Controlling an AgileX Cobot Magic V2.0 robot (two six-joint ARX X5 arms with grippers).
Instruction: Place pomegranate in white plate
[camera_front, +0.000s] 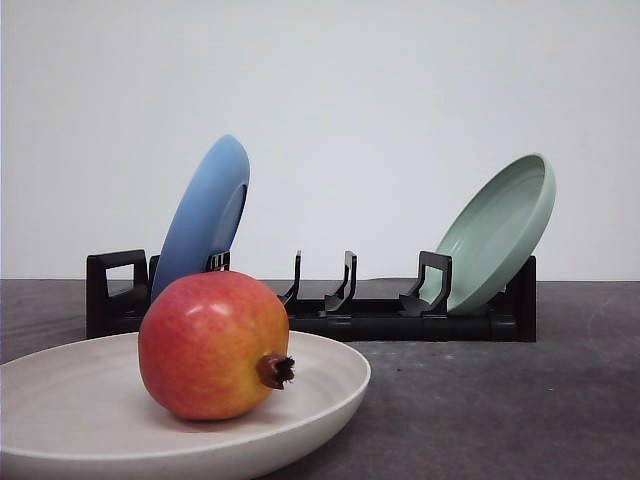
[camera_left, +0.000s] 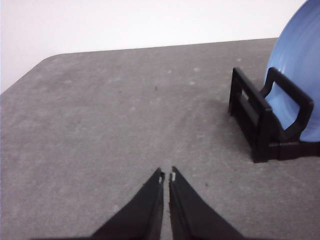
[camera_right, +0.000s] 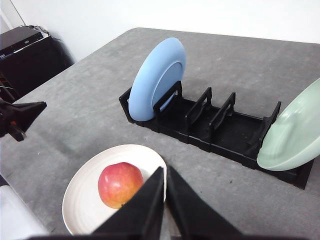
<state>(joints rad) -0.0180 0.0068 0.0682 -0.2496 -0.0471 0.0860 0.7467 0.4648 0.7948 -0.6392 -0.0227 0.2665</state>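
Grey, speckled table stretches out ahead of my left gripper, with a rounded corner at its far side and plenty of bare surface between my tips and that edge. My left fingers are pressed together, only a hairline slit between them, holding nothing. Off to one side in the left wrist view stands the end of the black dish rack, well apart from those tips.

My right gripper hangs above the table with its fingers likewise closed tip to tip and empty. Just beyond them lies the pomegranate, resting inside the white plate, near its middle. My right tips are beside and above the fruit, not touching it. From the front, the pomegranate sits on the plate with its dark crown nub pointing sideways, and the rack stands behind.

I count one pomegranate and three plates: the white one flat on the table, a blue plate leaning at one end of the rack, and a pale green plate leaning at the other end. There is open grey surface between the white plate and the rack.
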